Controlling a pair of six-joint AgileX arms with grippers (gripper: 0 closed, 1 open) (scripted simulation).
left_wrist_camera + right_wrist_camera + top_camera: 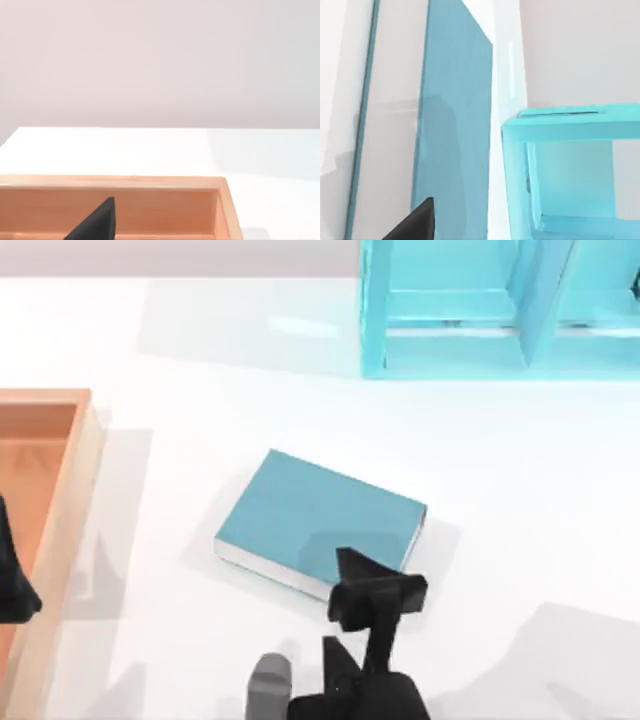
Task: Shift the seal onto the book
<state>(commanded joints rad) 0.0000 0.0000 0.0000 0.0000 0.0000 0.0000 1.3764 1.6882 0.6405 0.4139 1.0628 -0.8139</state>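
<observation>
Right gripper (375, 592) hovers at the book's (315, 512) near corner; whether its fingers are spread or pinched, I cannot tell. The book lies flat mid-tabletop (540, 490), teal cover up. Left gripper (12, 585) sits parked over the wooden tray (62, 500). Blue shelf (450, 345) stands behind.

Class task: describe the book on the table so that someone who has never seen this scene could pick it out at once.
Start at the light-blue shelf unit at the table's far edge, then come toward the table's middle. The book lies flat there, askew; its plain teal cover and white page edges set it apart.
</observation>
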